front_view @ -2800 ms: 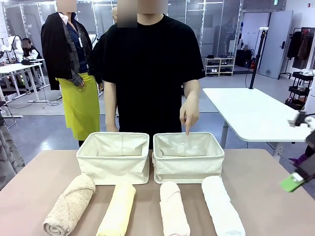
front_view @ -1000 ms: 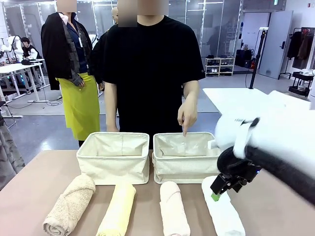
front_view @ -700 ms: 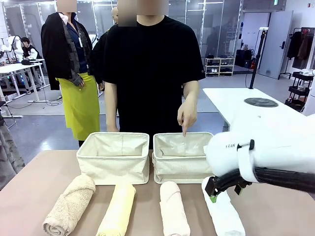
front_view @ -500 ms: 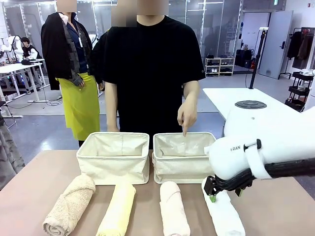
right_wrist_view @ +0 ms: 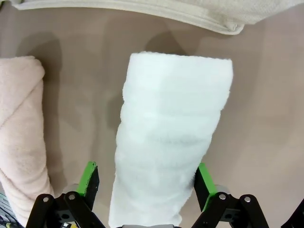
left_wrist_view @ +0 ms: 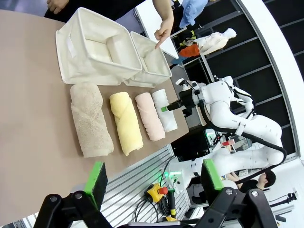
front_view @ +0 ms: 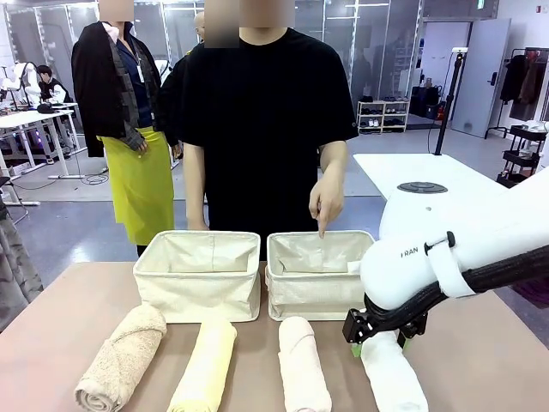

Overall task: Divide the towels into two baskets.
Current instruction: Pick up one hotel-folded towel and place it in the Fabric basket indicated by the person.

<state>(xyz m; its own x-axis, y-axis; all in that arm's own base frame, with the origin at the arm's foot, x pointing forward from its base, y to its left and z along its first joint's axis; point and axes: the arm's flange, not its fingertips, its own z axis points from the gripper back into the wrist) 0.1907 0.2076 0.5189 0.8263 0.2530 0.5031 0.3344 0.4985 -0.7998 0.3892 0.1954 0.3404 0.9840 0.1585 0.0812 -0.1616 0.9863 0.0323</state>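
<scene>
shaggy towel (front_view: 120, 359): tan-beige, plain, at the table's left edge
next towel (front_view: 204, 367): pale yellow
third towel (front_view: 304, 365): pinkish cream
last towel (front_view: 393, 378): clean white, no pattern
left basket (front_view: 199, 296): cream canvas, unprinted
right basket (front_view: 313, 296): and the same cream
table (front_view: 51, 326): dull pinkish brown
right gripper (right_wrist_view: 145, 179): black, bright green pads
person's shirt (front_view: 257, 120): solid black

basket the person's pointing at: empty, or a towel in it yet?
Empty: the pointed-at basket shows bare lining, and all four towels lie on the table in front of it.
</scene>
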